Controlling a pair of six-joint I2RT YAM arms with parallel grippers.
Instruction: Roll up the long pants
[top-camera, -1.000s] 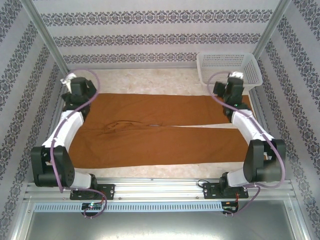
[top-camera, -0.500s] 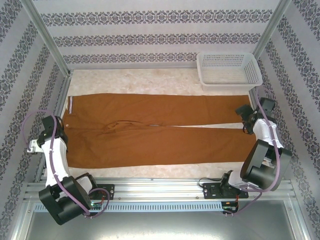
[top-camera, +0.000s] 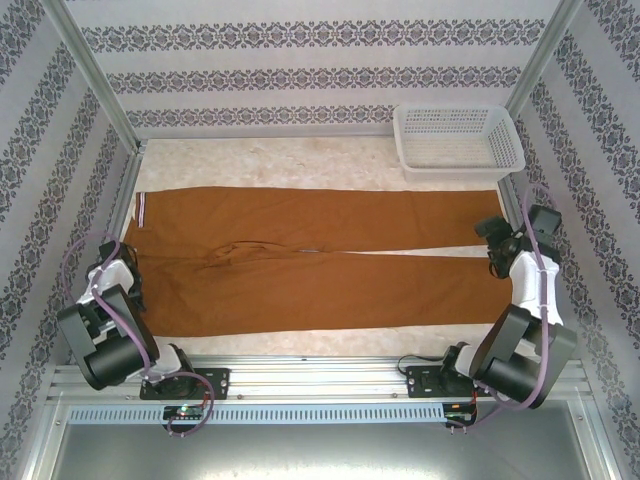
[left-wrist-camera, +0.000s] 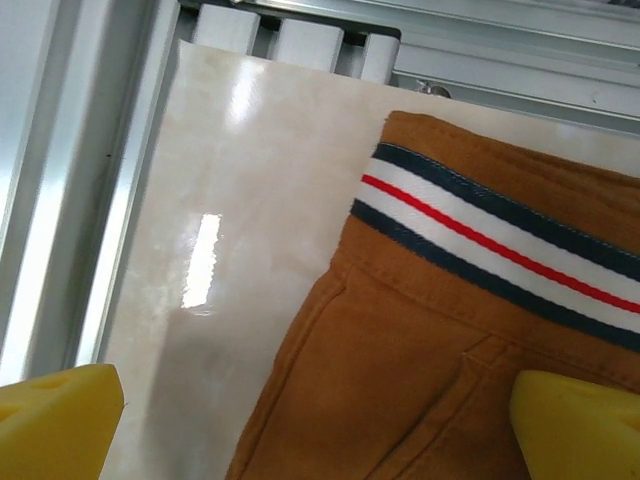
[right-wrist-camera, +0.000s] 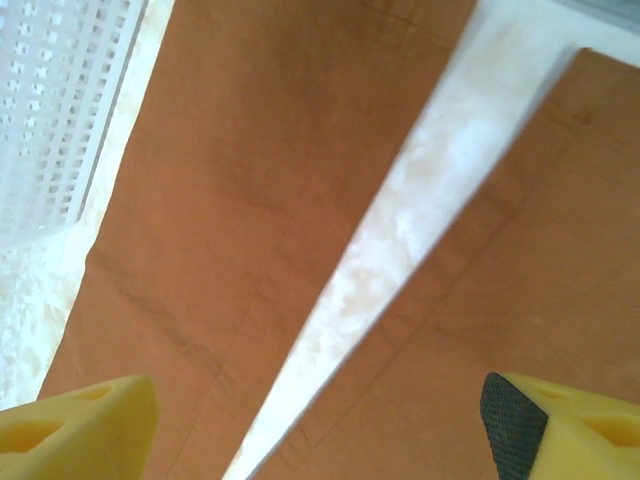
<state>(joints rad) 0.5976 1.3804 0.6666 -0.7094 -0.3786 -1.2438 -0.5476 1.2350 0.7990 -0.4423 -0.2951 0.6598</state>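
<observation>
Patterned striped walls (top-camera: 300, 75) and aluminium posts (top-camera: 90, 80) closed in a pale, marbled surface (top-camera: 290, 160). At the left edge the left gripper (left-wrist-camera: 318, 430) hung over the waist end of the long pants (top-camera: 320, 262). Its jaws stood wide with nothing between them, one yellow fingertip (left-wrist-camera: 55, 420) over bare surface and the other over brown cloth. The wrist view showed the white, navy and red waistband stripe (left-wrist-camera: 500, 240) lying just beside the frame rail (left-wrist-camera: 450, 60).

The pants lay flat across the middle of the surface, waist to the left and both legs running right. Nothing rested on them. A thin wedge of bare surface (right-wrist-camera: 400, 240) parted the legs toward the hems.

A white perforated basket (top-camera: 460, 140) sat in the far right corner, just beyond the far leg. The right gripper (right-wrist-camera: 320, 425) hovered over the hem end, jaws wide and holding nothing.

A second earlier both arms had reached to the far edge of the pants, the right one beside the basket. Now both were folded back toward their bases on the near rail (top-camera: 320, 380), and the pants had not shifted.
</observation>
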